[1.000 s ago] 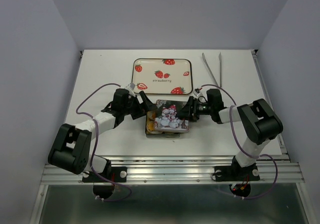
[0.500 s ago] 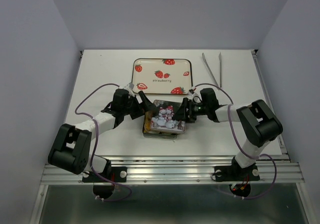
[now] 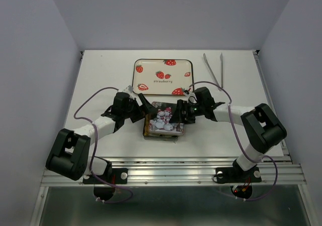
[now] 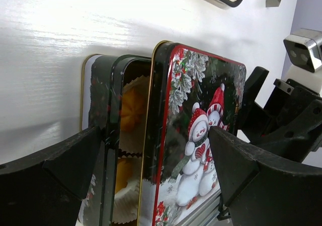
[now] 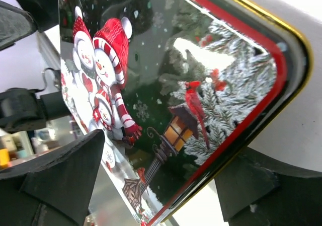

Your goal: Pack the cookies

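cookies [image 4: 132, 107] | in tin [image 4: 98, 100] under offset lid [image 4: 201, 110] | between spread left jaws

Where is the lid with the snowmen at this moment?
In the top view, the snowman lid lies over the gold tin, between the left pincer and the right pincer, nearer than the strawberry tray.

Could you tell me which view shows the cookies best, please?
The left wrist view: orange cookies show in paper cups beside the offset lid. From the top, the lid mostly hides them; the right wrist view shows only lid.
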